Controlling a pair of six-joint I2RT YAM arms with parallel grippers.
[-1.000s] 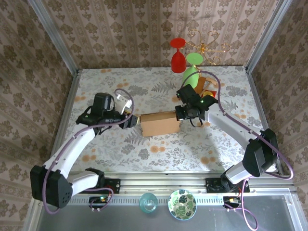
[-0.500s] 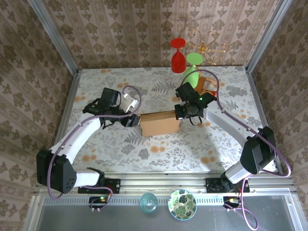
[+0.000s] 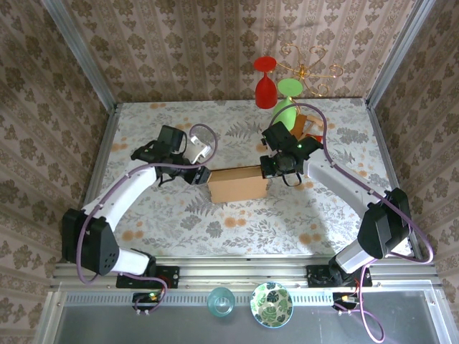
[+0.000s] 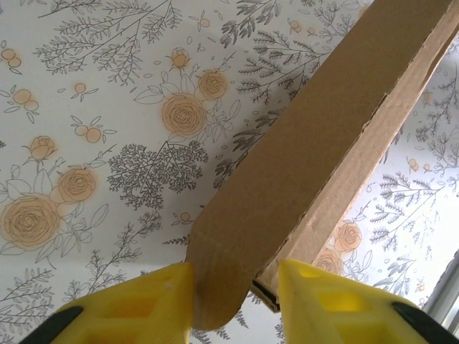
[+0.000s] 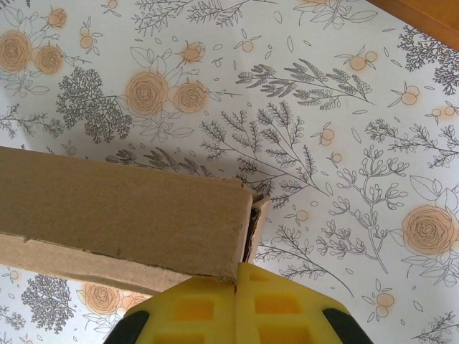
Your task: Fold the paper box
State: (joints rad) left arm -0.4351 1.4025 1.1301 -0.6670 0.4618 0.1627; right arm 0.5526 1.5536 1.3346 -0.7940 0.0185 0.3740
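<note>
Left tool (image 4: 235, 297) narrowed on paper box (image 3: 238, 184) flap — right tool (image 5: 235, 301) pinched shut

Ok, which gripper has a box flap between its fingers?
The left gripper: the rounded flap of the brown cardboard paper box sits between its yellow fingers. The right gripper is shut at the box's corner.

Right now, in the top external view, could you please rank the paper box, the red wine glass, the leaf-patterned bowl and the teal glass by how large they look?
1. paper box
2. leaf-patterned bowl
3. red wine glass and teal glass: they look alike in size, and they lie at different depths, so I leave them unranked.
</note>
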